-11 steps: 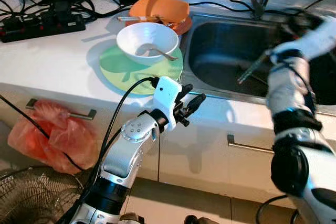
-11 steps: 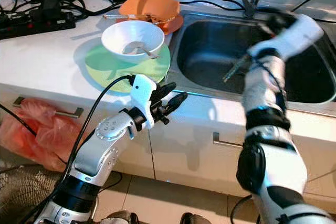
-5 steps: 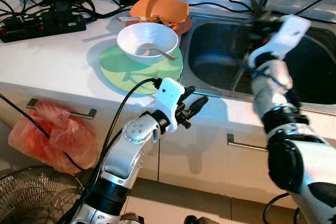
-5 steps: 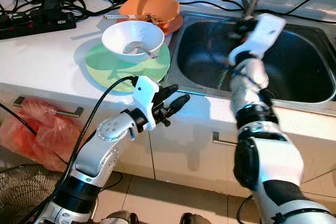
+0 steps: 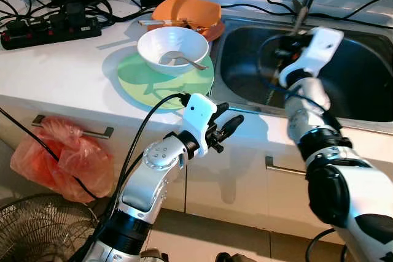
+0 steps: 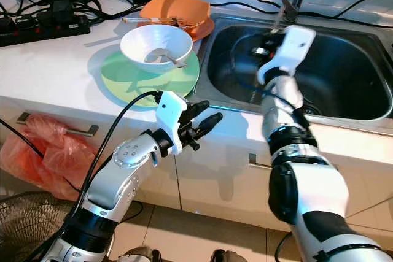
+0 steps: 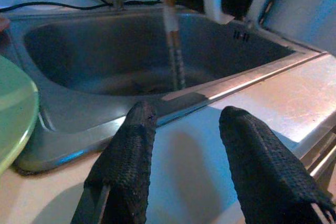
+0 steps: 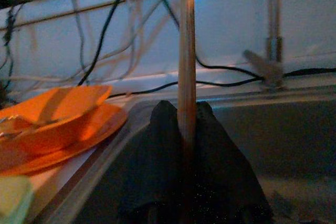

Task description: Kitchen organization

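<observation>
Currently, a wooden chopstick (image 8: 186,77) is pinched between the two black fingers of the right gripper (image 8: 181,145), which are pressed together around its middle, so that it stands roughly upright. The right gripper (image 6: 270,47) is raised over the left half of the steel sink (image 6: 344,84), with the chopstick passing down toward the basin. The left gripper (image 5: 224,128) hovers at the front edge of the counter, just beside the sink's near left corner; its fingers (image 7: 131,156) are spread apart and hold nothing. On the white countertop (image 5: 67,65) left of the sink lies a green placemat (image 5: 147,84), and on the placemat stands a white bowl (image 5: 172,44) with a spoon (image 5: 184,61) resting in it. Behind the bowl, near the sink's rear left corner, are an orange bowl and plate (image 5: 187,11). A black power strip (image 5: 49,29) with cables occupies the far left of the counter. Below the counter, a red plastic bag (image 5: 61,157) hangs at a drawer handle (image 5: 73,130).
</observation>
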`<state>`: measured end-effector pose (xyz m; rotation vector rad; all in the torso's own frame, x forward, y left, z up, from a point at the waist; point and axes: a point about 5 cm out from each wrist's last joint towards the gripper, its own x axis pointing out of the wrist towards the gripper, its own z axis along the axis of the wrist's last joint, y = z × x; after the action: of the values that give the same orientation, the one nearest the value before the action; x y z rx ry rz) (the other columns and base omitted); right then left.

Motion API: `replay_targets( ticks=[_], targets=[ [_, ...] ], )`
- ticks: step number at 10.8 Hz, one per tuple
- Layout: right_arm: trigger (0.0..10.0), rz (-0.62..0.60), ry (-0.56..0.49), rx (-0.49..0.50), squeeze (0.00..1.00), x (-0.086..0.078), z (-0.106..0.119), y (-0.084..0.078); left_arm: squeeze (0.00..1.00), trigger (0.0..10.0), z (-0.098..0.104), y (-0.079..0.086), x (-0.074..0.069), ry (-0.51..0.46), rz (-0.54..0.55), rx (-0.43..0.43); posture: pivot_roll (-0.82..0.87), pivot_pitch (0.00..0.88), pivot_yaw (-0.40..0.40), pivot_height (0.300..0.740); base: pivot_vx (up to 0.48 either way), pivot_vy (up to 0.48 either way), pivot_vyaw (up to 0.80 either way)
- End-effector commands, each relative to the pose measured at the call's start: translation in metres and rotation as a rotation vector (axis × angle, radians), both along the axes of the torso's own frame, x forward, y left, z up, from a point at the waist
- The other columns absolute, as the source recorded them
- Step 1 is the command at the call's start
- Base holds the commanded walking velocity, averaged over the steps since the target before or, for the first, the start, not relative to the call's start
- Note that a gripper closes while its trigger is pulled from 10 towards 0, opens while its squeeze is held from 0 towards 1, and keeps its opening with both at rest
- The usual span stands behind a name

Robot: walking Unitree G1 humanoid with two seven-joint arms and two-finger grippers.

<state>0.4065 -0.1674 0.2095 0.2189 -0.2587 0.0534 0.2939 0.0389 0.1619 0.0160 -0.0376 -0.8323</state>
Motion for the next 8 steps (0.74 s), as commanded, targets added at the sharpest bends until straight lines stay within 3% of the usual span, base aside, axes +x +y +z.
replay_targets(
  ticks=[1, 2, 3, 4, 5, 8],
  targets=[
    [10.0, 0.041, 0.044, -0.011, 0.0, -0.0018, -0.0135, 0.0083, 0.0, 10.0, 0.0006, -0.001, -0.003, -0.005, -0.011, 0.01, 0.23, 0.083, -0.043, 0.74, 0.0, 0.0, 0.0],
    [10.0, 0.053, 0.053, -0.01, 1.0, -0.0022, -0.0161, 0.0115, 0.0, 10.0, 0.0004, -0.0011, -0.0029, -0.004, -0.01, 0.011, 0.23, 0.087, -0.044, 0.74, 0.0, 0.0, 0.0],
    [10.0, 0.059, 0.056, -0.003, 1.0, -0.002, -0.0164, 0.0129, 0.0, 10.0, 0.0003, -0.0009, -0.0029, -0.002, -0.009, 0.011, 0.23, 0.09, -0.044, 0.74, 0.0, 0.0, 0.0],
    [10.0, 0.066, 0.057, -0.01, 0.89, -0.0018, -0.0164, 0.0145, 0.0, 10.0, 0.0001, -0.0009, -0.0029, -0.001, -0.008, 0.011, 0.23, 0.092, -0.044, 0.74, 0.0, 0.0, 0.0],
    [10.0, 0.077, 0.059, -0.016, 0.0, -0.0016, -0.0162, 0.016, 0.0, 10.0, 0.0, -0.0007, -0.0027, 0.0, -0.007, 0.011, 0.23, 0.092, -0.045, 0.74, 0.0, 0.0, 0.0],
    [10.0, 0.082, 0.024, 0.003, 0.0, -0.0006, -0.0085, 0.0161, 0.0, 10.0, 0.0004, -0.0012, -0.0023, -0.003, -0.004, 0.008, 0.22, 0.095, -0.044, 0.74, 0.0, 0.0, 0.0]
  ],
)
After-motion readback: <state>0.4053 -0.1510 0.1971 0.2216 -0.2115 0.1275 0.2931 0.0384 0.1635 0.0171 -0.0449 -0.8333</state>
